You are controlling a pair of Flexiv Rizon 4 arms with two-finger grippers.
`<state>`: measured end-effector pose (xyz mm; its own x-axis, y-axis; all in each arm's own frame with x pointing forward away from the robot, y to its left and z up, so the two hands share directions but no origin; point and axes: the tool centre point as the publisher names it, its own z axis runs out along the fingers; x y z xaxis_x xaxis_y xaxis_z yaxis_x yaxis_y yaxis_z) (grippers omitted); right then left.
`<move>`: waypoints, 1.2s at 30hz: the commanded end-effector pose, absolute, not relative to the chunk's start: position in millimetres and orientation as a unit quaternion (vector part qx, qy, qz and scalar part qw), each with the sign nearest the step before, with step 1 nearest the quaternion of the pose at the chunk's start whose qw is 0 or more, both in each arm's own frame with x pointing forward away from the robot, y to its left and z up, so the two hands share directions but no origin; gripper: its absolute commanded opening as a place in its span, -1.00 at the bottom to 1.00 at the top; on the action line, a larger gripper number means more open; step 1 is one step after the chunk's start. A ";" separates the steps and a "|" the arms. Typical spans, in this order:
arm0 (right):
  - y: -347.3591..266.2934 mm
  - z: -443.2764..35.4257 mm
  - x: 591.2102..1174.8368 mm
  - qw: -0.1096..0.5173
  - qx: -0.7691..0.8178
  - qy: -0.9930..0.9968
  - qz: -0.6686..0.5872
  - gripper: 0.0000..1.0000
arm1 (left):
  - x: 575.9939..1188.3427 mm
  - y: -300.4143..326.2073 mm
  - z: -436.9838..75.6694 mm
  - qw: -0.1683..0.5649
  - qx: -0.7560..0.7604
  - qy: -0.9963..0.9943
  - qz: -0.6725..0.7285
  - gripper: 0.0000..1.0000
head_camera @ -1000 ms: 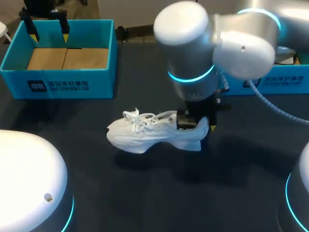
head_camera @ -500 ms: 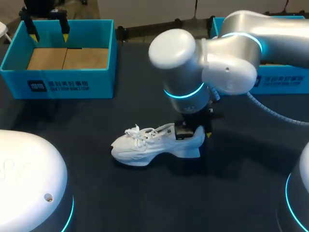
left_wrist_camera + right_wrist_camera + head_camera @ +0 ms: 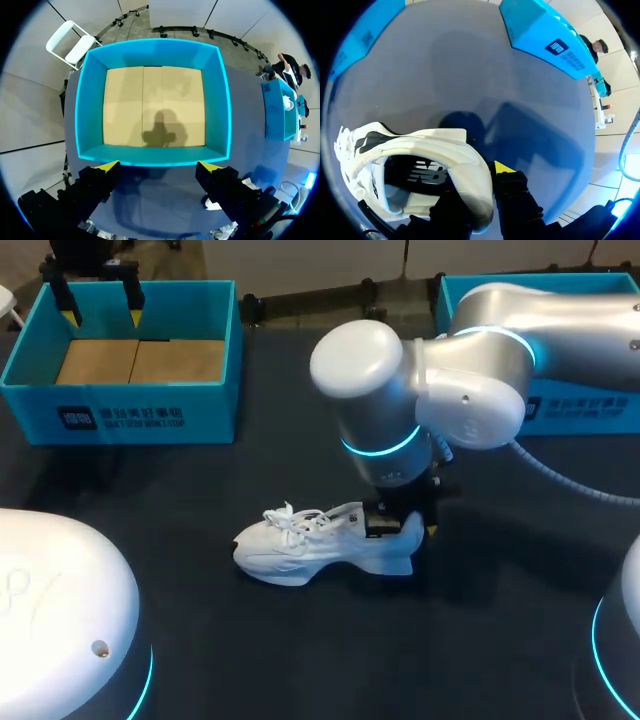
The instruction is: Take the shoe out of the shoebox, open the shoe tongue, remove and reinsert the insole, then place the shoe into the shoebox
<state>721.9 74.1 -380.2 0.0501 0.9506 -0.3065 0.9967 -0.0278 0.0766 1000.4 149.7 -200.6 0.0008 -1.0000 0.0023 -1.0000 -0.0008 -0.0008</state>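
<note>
**Current state.** The shoe [image 3: 325, 543] is outside both boxes, near the middle of the surface [image 3: 300, 660]. It stands sole down, with the toe toward the left edge and the heel toward the right edge. Whether the sole bears fully on the surface cannot be determined.

**Right arm.** The right arm [image 3: 430, 400] comes down over the heel. The right jaws are clamped on the heel collar: one finger [image 3: 507, 182] runs down the outside of the heel and the other sits inside the shoe opening. This grip probably serves to carry the shoe and set it upright. It leaves the laces [image 3: 290, 517] and the tongue area uncovered for the tongue-opening step.

**Left arm.** The left jaws hang spread apart above the near wall of the open shoebox [image 3: 152, 162] at the far left corner of the surface, and they hold nothing. The box contains only its tan cardboard floor. This position keeps the left arm clear of the middle of the surface.

**Second box.** A second blue box [image 3: 585, 410] sits at the far right corner, partly hidden by the right arm.

**Assessment.** Shoe extraction appears complete. Tongue opening and insole handling are not yet done.
</note>
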 end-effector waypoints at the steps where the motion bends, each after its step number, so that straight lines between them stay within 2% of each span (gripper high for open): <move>1: 72.7 -386.4 722.2 0.135 0.716 0.680 -0.084 -1.00 | 1000.2 149.8 -200.4 0.000 0.707 -0.707 0.001 1.00; 3: 71.1 -386.9 722.5 0.134 0.720 0.676 -0.082 -1.00 | 1000.2 149.8 -200.4 0.000 0.707 -0.707 0.001 1.00; 4: 70.6 -386.7 722.5 0.133 0.721 0.675 -0.081 -0.87 | 1000.2 149.8 -200.4 0.000 0.707 -0.707 0.001 1.00; 5: 69.8 -385.3 722.7 0.133 0.722 0.675 -0.081 -0.44 | 1000.2 149.8 -200.4 0.000 0.707 -0.707 0.001 1.00; 6: 69.4 -383.8 722.8 0.133 0.722 0.674 -0.080 -0.21 | 1000.2 149.8 -200.4 0.000 0.707 -0.707 0.001 1.00; 14: 68.6 -374.2 722.6 0.136 0.723 0.673 -0.073 -0.04 | 1000.2 149.8 -200.4 0.000 0.707 -0.707 0.001 1.00; 15: 69.1 -369.9 721.6 0.134 0.722 0.675 -0.069 0.33 | 1000.2 149.8 -200.4 0.000 0.707 -0.707 0.001 1.00; 16: 69.2 -369.3 721.5 0.134 0.722 0.676 -0.068 0.31 | 1000.2 149.8 -200.4 0.000 0.707 -0.707 0.001 1.00; 17: 69.7 -366.6 721.1 0.134 0.720 0.677 -0.065 0.38 | 1000.2 149.8 -200.4 0.000 0.707 -0.707 0.001 1.00; 21: 72.1 -354.9 720.6 0.131 0.710 0.690 -0.053 0.95 | 1000.2 149.8 -200.4 0.000 0.707 -0.707 0.001 1.00; 22: 73.2 -351.5 720.7 0.127 0.704 0.698 -0.046 1.00 | 1000.2 149.8 -200.4 0.000 0.707 -0.707 0.001 1.00; 30: 83.5 -322.0 721.5 0.130 0.646 0.752 -0.018 1.00 | 1000.2 149.8 -200.4 0.000 0.707 -0.707 0.001 1.00; 36: 99.1 -298.4 723.2 0.136 0.536 0.833 0.006 1.00 | 1000.2 149.8 -200.4 0.000 0.707 -0.707 0.001 1.00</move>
